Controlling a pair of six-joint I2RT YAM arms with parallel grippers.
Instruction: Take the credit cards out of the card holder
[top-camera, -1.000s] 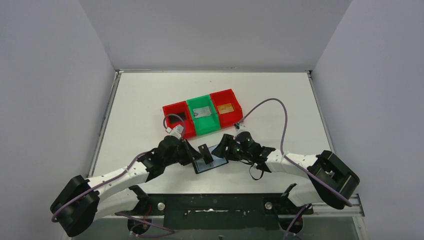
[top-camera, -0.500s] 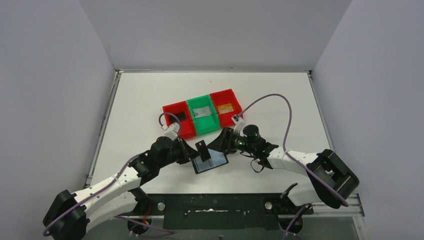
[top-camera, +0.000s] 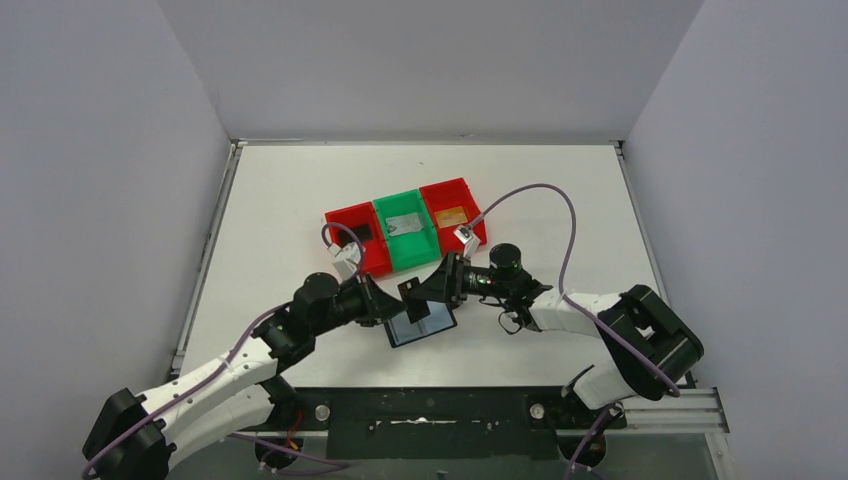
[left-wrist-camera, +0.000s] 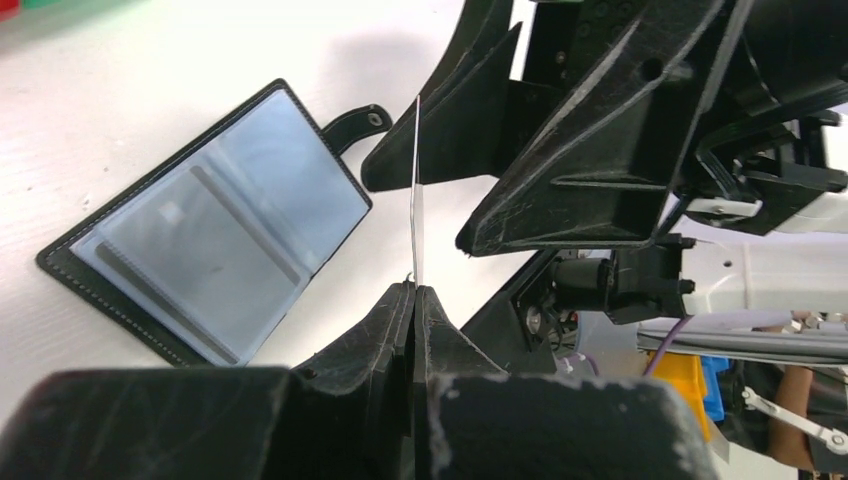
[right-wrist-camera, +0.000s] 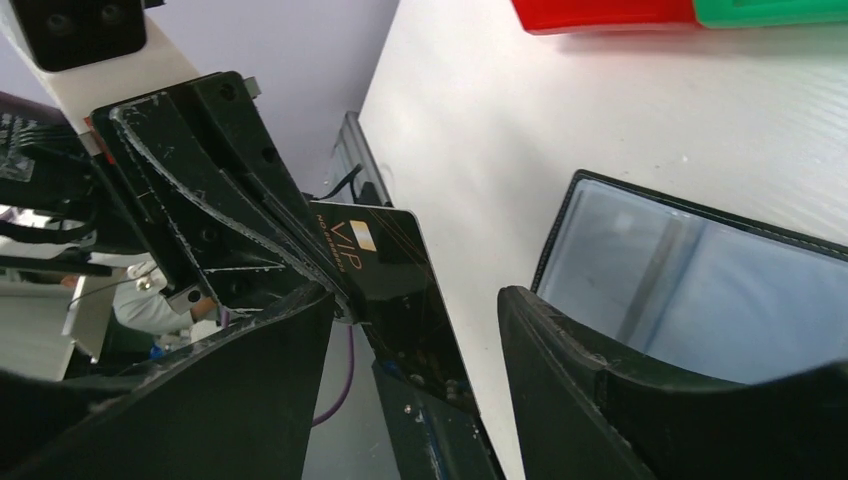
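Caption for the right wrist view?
Left gripper holds a black VIP card inside the open right gripper, beside the opened card holder.

In the right wrist view the card holder (right-wrist-camera: 690, 270) runs off the right edge, and its lower part is hidden behind a finger (right-wrist-camera: 640, 400) of the right gripper (right-wrist-camera: 415, 297). In the left wrist view the black card (left-wrist-camera: 417, 200) shows only its edge, so its face is unreadable. From above, the contents of the three bins (top-camera: 408, 232) are visible: a dark card, a silver card and a gold card.
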